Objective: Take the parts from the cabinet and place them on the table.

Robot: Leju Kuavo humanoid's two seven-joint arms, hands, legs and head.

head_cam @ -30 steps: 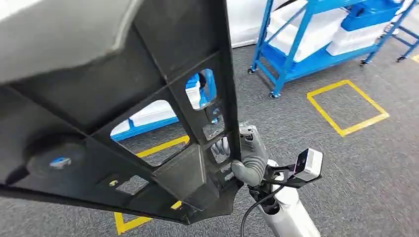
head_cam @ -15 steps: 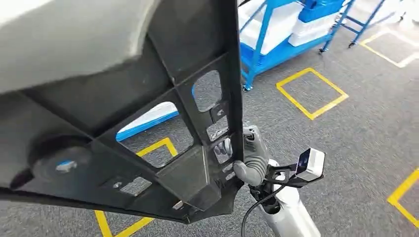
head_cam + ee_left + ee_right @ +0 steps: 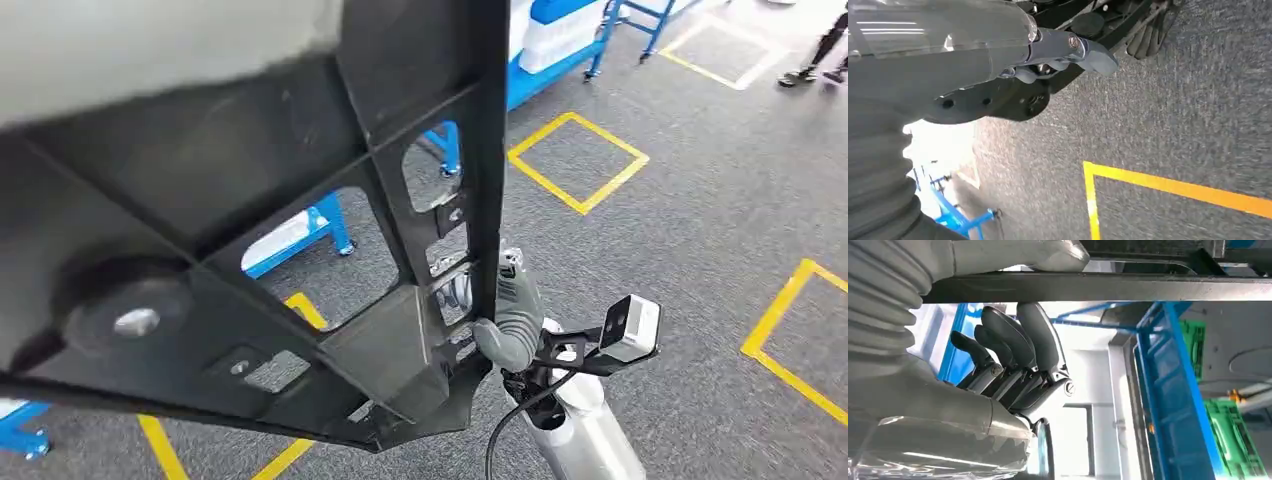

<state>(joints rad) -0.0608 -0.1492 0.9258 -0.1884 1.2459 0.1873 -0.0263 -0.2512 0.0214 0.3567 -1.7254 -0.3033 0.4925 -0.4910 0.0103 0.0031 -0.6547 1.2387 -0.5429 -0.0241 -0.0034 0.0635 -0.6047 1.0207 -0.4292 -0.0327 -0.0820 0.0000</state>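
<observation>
A large black ribbed plastic part (image 3: 250, 200) with cut-out openings stretches across the left and top of the head view, held up in front of me. My right hand (image 3: 508, 318) grips its right edge low down, thumb wrapped over the rim. The right wrist view has that hand (image 3: 1013, 355) with its dark fingers curled under a bar of the part (image 3: 1098, 287) and the thumb on top. In the left wrist view my left hand (image 3: 1068, 50) holds the part's rounded end (image 3: 993, 102) above the floor.
Grey carpet with yellow taped squares (image 3: 577, 160) lies below. A blue rack with white bins (image 3: 555, 40) stands at the back, and another blue frame (image 3: 330, 222) is visible through the part's openings. A person's feet (image 3: 810, 70) are at the far right.
The whole picture has shifted: the camera has turned, so the blue rack and yellow square slid left and up. The part and my right hand keep their place in view.
</observation>
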